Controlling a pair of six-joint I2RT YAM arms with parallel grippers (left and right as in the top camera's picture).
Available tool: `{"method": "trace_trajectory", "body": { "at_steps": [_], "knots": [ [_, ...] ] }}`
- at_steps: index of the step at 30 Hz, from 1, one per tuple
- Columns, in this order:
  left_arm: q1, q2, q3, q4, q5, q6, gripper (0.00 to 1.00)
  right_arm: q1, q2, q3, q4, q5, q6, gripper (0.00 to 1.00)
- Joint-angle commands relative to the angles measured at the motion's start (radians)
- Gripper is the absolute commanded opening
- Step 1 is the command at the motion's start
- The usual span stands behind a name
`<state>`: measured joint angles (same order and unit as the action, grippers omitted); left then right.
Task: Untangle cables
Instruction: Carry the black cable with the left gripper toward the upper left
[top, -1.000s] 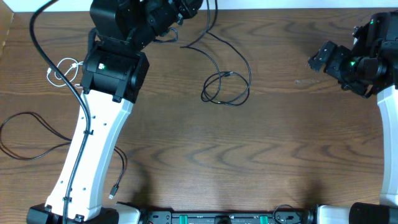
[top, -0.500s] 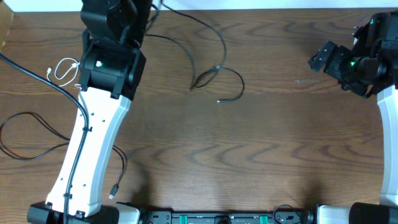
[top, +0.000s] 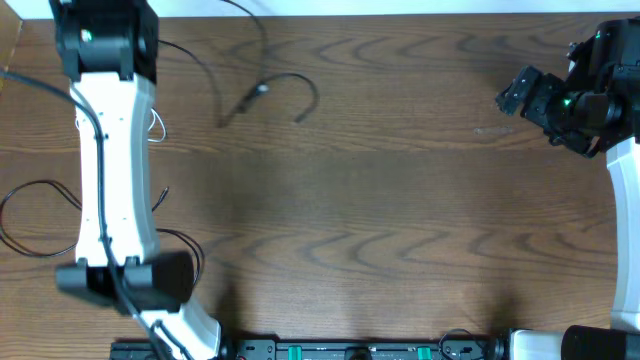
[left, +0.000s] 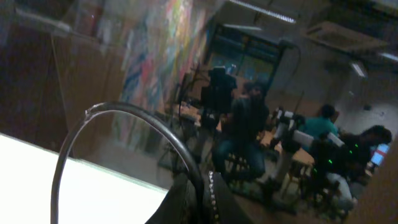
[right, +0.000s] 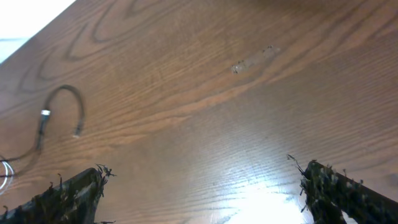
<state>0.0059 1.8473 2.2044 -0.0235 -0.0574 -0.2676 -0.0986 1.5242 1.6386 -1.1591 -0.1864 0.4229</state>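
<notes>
My left gripper (left: 204, 186) is shut on a thin black cable (left: 134, 109), which arcs up in a loop out of the pinched fingers. In the overhead view this gripper is off the top left edge. The same cable's free end (top: 260, 90) trails across the table's back left, and its plug end (right: 45, 116) shows in the right wrist view. A white cable (top: 155, 125) peeks out beside the left arm. A second black cable (top: 38, 183) loops at the left edge. My right gripper (top: 515, 95) hangs open at the far right, nothing between its fingers (right: 68, 193).
The left arm (top: 110, 170) stretches from the front edge to the back left corner, over part of the white cable and the left black cable. The left wrist camera looks past the table's back edge into the room.
The left arm has swung left and toward the back corner, dragging the black cable with it. The cable's loop has pulled open and slid left. The right arm has not moved.
</notes>
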Motion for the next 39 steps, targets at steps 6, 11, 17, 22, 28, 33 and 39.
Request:
{"method": "trace_trajectory", "body": {
  "at_steps": [6,11,17,22,28,33,39],
  "knots": [
    [0.076,0.257,0.175,0.017,0.016,0.059,0.07,-0.005,0.001,0.001,-0.001,0.004,-0.017,0.99],
    [0.127,0.373,0.175,0.034,0.016,0.092,0.07,-0.005,0.001,0.001,-0.001,0.004,-0.017,0.99],
    [0.238,0.485,0.175,0.080,-0.020,0.092,0.07,-0.005,0.001,0.001,-0.001,0.004,-0.017,0.99],
    [0.349,0.524,0.175,0.076,-0.087,0.145,0.32,-0.005,0.001,0.001,-0.001,0.004,-0.017,0.99],
    [0.471,0.545,0.173,-0.023,-0.081,0.143,0.93,-0.005,0.001,0.001,-0.001,0.004,-0.017,0.99],
    [0.528,0.542,0.173,-0.118,0.048,0.143,0.94,-0.005,0.001,0.001,-0.001,0.004,-0.017,0.99],
    [0.530,0.541,0.173,-0.316,0.327,0.121,0.94,-0.005,0.001,0.001,-0.001,0.004,-0.017,0.99]
  ]
}}
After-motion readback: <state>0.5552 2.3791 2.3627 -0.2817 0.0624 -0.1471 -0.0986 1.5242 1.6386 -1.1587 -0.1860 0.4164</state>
